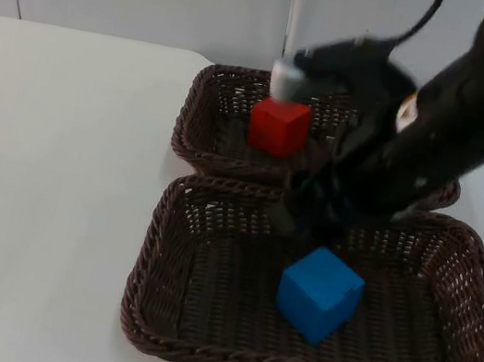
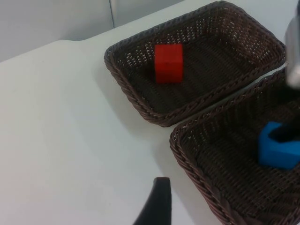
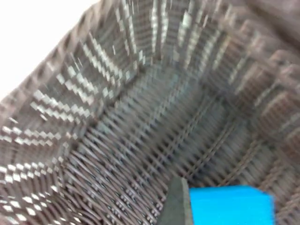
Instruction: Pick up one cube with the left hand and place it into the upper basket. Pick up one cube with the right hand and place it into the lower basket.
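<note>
Red cube (image 1: 279,126) sits in the upper basket (image 1: 197,126); left-hand step looks done. Left gripper (image 2: 157,206) waits over bare table (image 1: 44,184) beside the baskets; one fingertip visible, so its opening can't be told.

Blue cube (image 1: 319,292) rests on the lower basket (image 1: 147,267) floor. Right gripper (image 1: 307,213) hangs just above and behind it. Motion blur, but the fingers seem off the cube, probably open.

Next: right arm lifts clear without snagging the wicker.

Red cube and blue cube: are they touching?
Apart. The top view shows the red cube in the upper basket and the blue cube in the lower basket, both rims between them.
</note>
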Motion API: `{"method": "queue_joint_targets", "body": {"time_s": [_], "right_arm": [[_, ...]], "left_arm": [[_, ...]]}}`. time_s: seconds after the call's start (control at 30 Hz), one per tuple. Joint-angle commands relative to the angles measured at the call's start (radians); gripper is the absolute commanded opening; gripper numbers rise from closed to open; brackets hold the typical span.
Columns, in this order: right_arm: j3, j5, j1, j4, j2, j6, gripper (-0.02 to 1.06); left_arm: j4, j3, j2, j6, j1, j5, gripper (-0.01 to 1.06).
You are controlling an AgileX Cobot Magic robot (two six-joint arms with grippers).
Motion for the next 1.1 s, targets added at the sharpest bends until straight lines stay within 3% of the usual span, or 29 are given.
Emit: {"method": "queue_joint_targets", "body": {"time_s": [0.0,0.3,1.07], "right_arm": [[-0.007,0.012,0.006,-0.002,-0.054,0.004,0.63],[-0.007,0.055,0.006,0.0,-0.259,0.004,0.63],[-0.007,0.09,0.006,-0.004,-0.401,0.001,0.63]], "left_arm": [[-0.003,0.004,-0.007,0.001,-0.004,-0.002,0.78],[-0.005,0.004,-0.007,0.001,-0.004,-0.002,0.78],[-0.002,0.004,-0.007,0.003,-0.004,0.008,0.78]]}}
